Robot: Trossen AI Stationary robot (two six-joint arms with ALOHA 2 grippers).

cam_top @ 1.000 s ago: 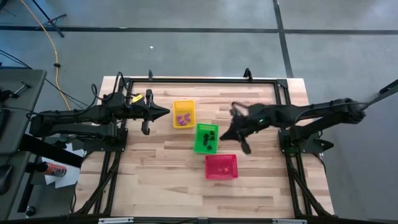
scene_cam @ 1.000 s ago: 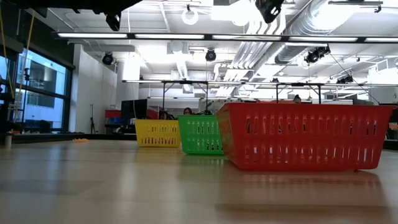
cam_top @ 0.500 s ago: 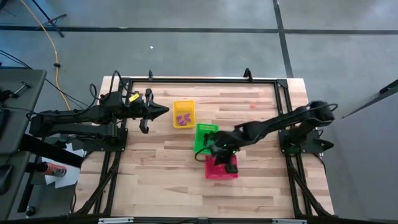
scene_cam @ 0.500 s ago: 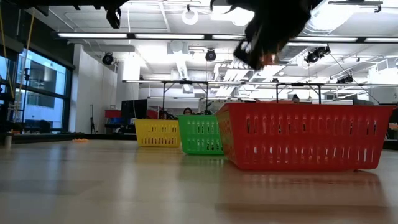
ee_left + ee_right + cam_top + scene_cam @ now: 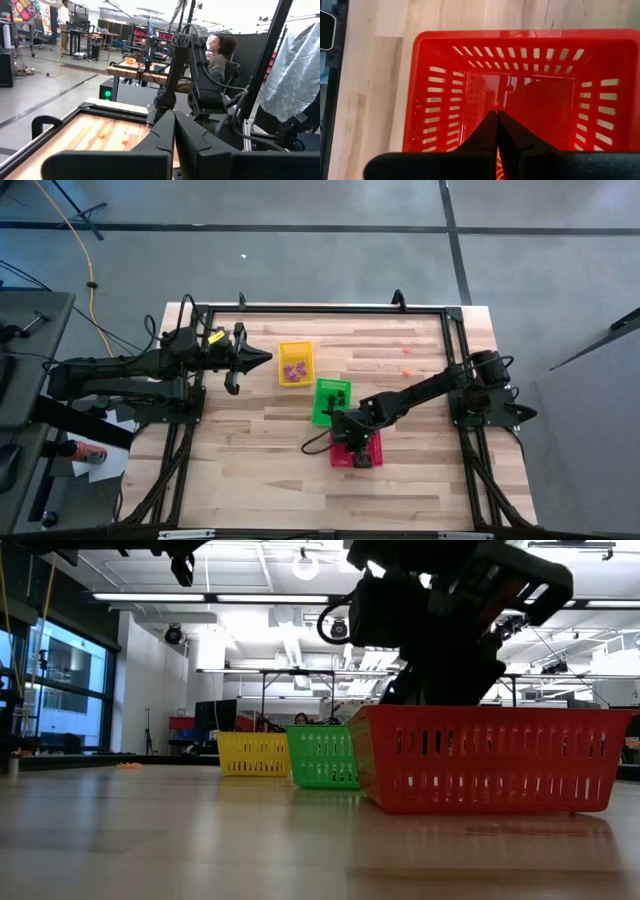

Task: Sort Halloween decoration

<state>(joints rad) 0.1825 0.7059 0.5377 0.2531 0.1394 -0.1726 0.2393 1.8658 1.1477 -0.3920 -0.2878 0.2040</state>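
Observation:
Three mesh baskets stand in a slanting row: yellow point(image 5: 295, 363) holding purple decorations point(image 5: 293, 370), green point(image 5: 331, 401) holding black ones point(image 5: 338, 395), and red point(image 5: 355, 448) nearest the front edge. My right gripper point(image 5: 497, 114) dips into the red basket point(image 5: 520, 95), shut on a sliver of orange decoration point(image 5: 496, 159). In the low view the red basket's wall point(image 5: 480, 760) hides its fingertips. At the table's left, my left gripper point(image 5: 268, 358) is shut and level, pointing at the yellow basket. My right gripper pinches a small orange piece point(image 5: 496, 159) between its two fingers; only a thin strip of it shows in the slit between them. The fingers slant down into the red basket from its far right side. What part of the piece they have, I cannot tell.
Two small orange bits point(image 5: 406, 350) point(image 5: 406, 370) lie on the bare wood toward the far right. A black frame point(image 5: 320, 310) runs along the table's far and side edges. Open wood lies left of the baskets and along the near edge. A seated person point(image 5: 220, 50) shows beyond the table.
My right gripper has swung from beside the green basket toward the table's near edge and gone down into the red basket, tipping from nearly level to steeply downward. It has stayed shut.

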